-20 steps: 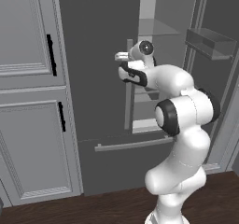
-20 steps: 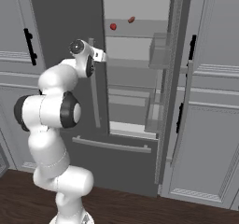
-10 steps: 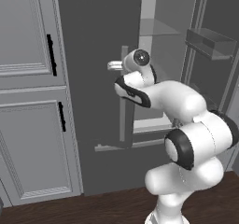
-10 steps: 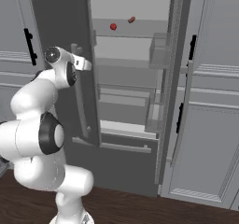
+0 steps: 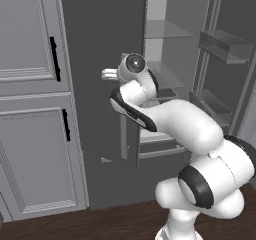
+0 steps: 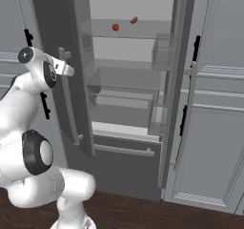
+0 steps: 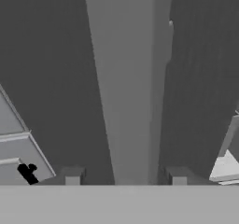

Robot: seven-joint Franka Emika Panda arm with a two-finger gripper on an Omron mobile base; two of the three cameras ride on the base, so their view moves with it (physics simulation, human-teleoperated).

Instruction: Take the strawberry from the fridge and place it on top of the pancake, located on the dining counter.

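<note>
The fridge [image 6: 95, 166] stands with both doors swung out. A small red strawberry [image 6: 115, 27] lies on its top shelf beside a brownish item [image 6: 134, 19]. My gripper [image 6: 66, 63] is at the left door's long light grey handle [image 6: 69, 109], high on the bar. In the hand view the handle [image 7: 133, 78] runs between my fingertips [image 7: 72, 175], with a gap on each side, so the gripper [image 7: 126, 174] is open around it and holds nothing. From the left, the gripper [image 5: 108, 74] points at the dark door [image 5: 95, 29]. The pancake and the dining counter are out of view.
Light grey panelled cabinets with black handles flank the fridge on the left [image 5: 30, 84] and right [image 6: 217, 128]. The right door [image 6: 177, 80] carries clear bins. Below is the drawer's bar handle [image 6: 124, 150]. Dark wood floor [image 6: 143, 213] lies in front.
The arm has swung left and pulled the left door wider open. The jaws, shut on the handle a second ago, have parted from it.
</note>
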